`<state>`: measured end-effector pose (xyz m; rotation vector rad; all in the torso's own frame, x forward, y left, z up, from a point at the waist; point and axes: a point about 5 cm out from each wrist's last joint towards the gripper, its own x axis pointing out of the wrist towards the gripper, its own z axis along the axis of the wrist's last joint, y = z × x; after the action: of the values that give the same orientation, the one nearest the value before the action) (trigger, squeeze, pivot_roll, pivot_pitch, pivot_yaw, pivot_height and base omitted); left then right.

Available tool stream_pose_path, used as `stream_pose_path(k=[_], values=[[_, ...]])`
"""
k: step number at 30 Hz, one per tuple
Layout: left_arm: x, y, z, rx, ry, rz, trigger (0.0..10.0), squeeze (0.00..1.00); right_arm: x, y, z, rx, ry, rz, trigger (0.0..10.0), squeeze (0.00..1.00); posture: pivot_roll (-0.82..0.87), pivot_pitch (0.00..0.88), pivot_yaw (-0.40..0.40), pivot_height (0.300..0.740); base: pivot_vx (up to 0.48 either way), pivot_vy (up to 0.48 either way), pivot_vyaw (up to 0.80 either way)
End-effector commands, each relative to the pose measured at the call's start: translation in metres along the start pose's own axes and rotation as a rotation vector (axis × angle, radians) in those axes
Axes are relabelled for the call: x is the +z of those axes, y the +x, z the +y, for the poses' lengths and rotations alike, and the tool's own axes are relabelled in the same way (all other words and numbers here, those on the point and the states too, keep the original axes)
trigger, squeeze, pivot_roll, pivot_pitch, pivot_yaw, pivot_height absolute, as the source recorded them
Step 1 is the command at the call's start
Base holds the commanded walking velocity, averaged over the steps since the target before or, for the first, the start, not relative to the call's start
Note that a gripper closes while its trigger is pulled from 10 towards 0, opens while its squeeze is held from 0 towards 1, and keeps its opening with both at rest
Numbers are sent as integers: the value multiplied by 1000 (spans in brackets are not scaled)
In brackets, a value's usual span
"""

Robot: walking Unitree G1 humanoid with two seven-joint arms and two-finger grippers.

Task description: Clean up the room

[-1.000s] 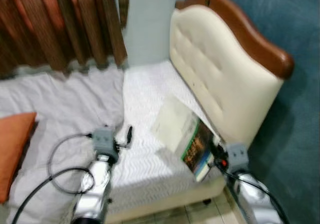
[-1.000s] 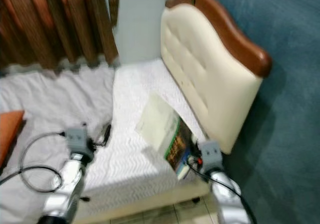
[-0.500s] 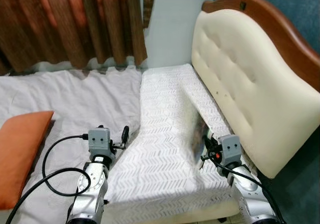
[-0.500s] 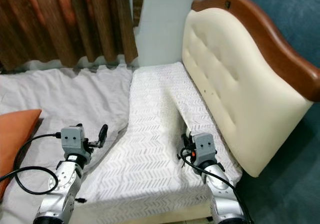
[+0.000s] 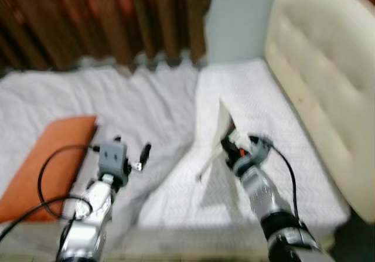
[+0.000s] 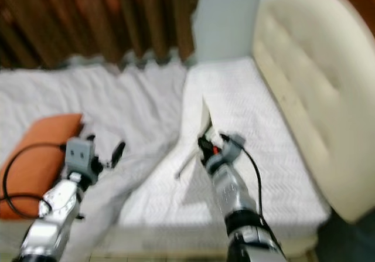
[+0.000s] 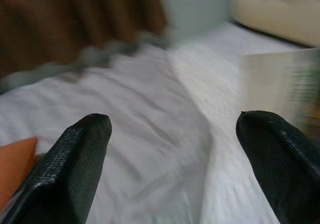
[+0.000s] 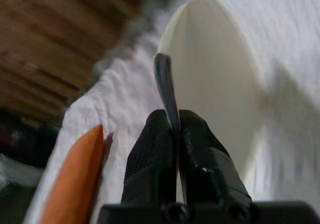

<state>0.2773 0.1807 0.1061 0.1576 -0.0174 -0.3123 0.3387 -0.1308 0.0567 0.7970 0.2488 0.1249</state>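
My right gripper [image 5: 227, 146] is shut on a thin book [image 8: 218, 80] with pale pages and a mostly pale cover. It holds the book on edge above the white patterned bedspread [image 5: 266, 106], near the middle of the bed. In the right wrist view both fingers [image 8: 151, 144] pinch the book's lower edge, and a page curves away from them. My left gripper [image 5: 143, 155] hovers open over the rumpled grey sheet [image 5: 126, 104], with nothing between its fingers [image 7: 75, 159]. All views are blurred.
An orange pillow [image 5: 53, 156] lies on the sheet at the left. A cream padded headboard [image 5: 319, 68] stands along the right side. Brown curtains [image 5: 99, 16] hang behind the bed beside a pale wall strip [image 5: 237, 16].
The camera has swung to the left and blurred. My right arm has carried the book from beside the headboard to over the middle of the bed. The left gripper stays open.
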Motion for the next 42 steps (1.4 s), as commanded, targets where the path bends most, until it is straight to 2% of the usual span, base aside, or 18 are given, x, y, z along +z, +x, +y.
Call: stream_pose_path(k=[1,2,3,5,6,8,10,11,14,15,16,23,27,31,34,36,38,42], values=[[11,-8,1,-85,26,1,10000,0,-5,-1,-5,-49,92,-32,0,0,208,301,179,740,0,0,0],[15,-19,1,-152,69,23,10000,0,-6,-4,-15,-135,115,-74,0,0,230,344,208,740,0,0,0],[20,-25,3,-163,83,24,10000,0,-6,-5,-16,-154,118,-90,0,0,252,389,236,740,0,0,0],[22,-30,5,-171,92,34,10000,0,-7,-6,-20,-186,124,-103,0,0,257,400,243,740,0,0,0],[22,-39,9,-170,93,65,10000,0,-8,-11,-30,-256,152,-121,0,0,266,437,256,740,0,0,0],[20,-42,10,-162,89,79,10000,0,-9,-14,-36,-291,162,-127,0,0,268,442,258,740,0,0,0],[18,-51,8,-153,72,109,10000,0,-3,-23,-53,-389,150,-161,0,0,262,448,255,740,0,0,0],[18,-51,8,-153,72,109,10000,0,-3,-23,-53,-389,150,-161,0,0,262,448,255,740,0,0,0],[20,-55,1,-161,51,122,10000,0,14,-30,-67,-477,92,-234,0,0,248,441,245,740,0,0,0],[20,-55,1,-161,51,122,10000,0,14,-30,-67,-477,92,-234,0,0,248,441,245,740,0,0,0],[22,-55,-2,-160,42,116,10000,0,31,-33,-73,-510,44,-285,0,0,233,434,231,740,0,0,0],[22,-55,-9,-156,9,121,10000,0,45,-34,-78,-535,12,-303,0,0,208,433,209,740,0,0,0],[17,-60,-18,-186,-28,141,10000,0,41,-34,-79,-561,121,-304,0,0,201,439,197,740,0,0,0],[10,-66,-19,-166,-20,165,10000,0,32,-29,-74,-536,136,-246,0,0,202,445,188,740,0,0,0],[6,-69,-21,-148,-27,179,10000,0,25,-26,-70,-503,83,-172,0,0,204,449,178,740,0,0,0],[5,-70,-22,-144,-34,182,10000,0,24,-25,-69,-496,65,-156,0,0,206,451,175,740,0,0,0],[5,-73,-25,-140,-46,186,10000,0,25,-26,-70,-478,-15,-115,0,0,209,455,170,740,0,0,0],[4,-75,-27,-133,-56,190,10000,0,23,-23,-67,-433,-69,-74,0,0,200,458,162,740,0,0,0]])
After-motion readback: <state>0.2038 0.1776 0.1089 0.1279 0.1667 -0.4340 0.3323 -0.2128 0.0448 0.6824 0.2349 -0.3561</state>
